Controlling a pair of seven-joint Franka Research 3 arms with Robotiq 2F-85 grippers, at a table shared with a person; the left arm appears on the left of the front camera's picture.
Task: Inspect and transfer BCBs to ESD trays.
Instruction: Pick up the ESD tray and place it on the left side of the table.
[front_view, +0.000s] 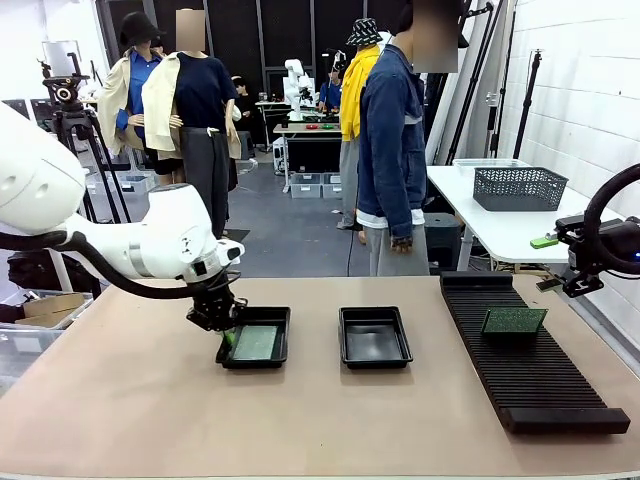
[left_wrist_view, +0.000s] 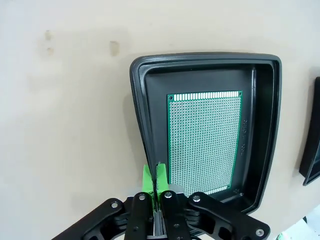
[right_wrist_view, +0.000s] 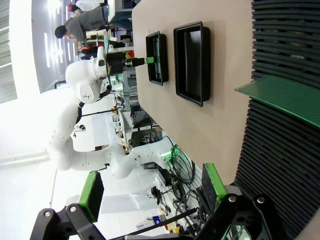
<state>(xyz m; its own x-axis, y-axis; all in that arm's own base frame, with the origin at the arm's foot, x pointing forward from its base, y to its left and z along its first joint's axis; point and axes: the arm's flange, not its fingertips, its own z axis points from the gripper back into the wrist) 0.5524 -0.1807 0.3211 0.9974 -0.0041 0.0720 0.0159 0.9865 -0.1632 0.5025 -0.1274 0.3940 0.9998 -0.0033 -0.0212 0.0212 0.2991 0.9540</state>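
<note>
Left wrist view: left claw (left_wrist_view: 153, 176) pressed together, pinching the ESD tray (left_wrist_view: 140, 115) rim, a BCB (left_wrist_view: 205, 142) lying flat inside, seemingly delivered; right claw (right_wrist_view: 152, 188) spread, idle.

the near strip of the table (front_view: 300, 430) lies bare from left to right, a wide way in. bare lanes run near to far between the left tray (front_view: 285, 325) and the middle tray (front_view: 344, 335), and between the middle tray and the slotted rack (front_view: 540, 390). the left gripper (front_view: 228, 338), pinched shut, grips the left tray's left rim, and the left arm (front_view: 130, 250) bars the table's far left. a green board (front_view: 514, 321) rests on the rack's far half. the right gripper (front_view: 547, 263), jaws apart, hangs off the rack's far right. a person (front_view: 392, 150) blocks the far edge.
</note>
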